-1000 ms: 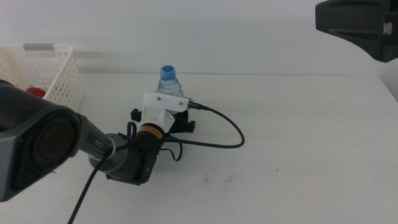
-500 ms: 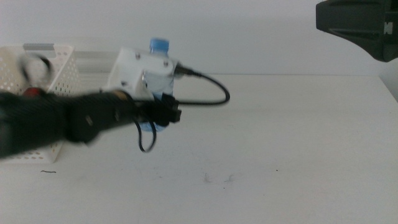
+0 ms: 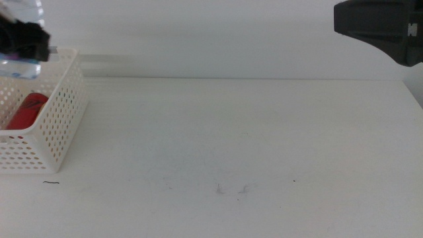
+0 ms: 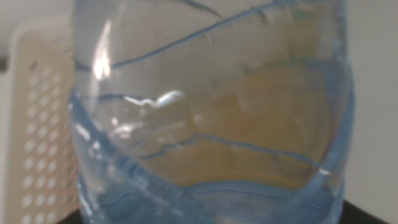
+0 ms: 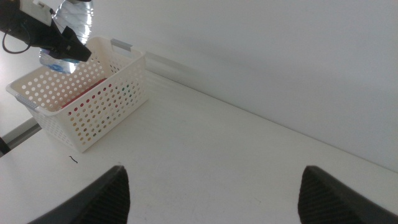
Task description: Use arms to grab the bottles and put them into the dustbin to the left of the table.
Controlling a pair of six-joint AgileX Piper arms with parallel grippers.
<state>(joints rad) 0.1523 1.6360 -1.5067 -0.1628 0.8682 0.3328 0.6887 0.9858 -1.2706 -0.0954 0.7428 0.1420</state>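
Water bottle [image 4: 211, 118] pinched in the left gripper [image 3: 23, 39] — hanging over the dustbin [image 3: 56, 125] — right gripper [image 5: 211, 186] spread

Middle and right wrist views share the dustbin [image 3: 56, 125]; left wrist close-up

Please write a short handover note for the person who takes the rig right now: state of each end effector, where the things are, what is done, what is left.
Left end effector: shut on the water bottle, held above the dustbin at the table's left edge.
Right end effector: open, waiting high over the table's right side, holding nothing.
Done: the red can lies inside the dustbin; no bottle stands on the table.
Left: release the water bottle into the dustbin. A yellow tea bottle is not clearly visible; check the dustbin.
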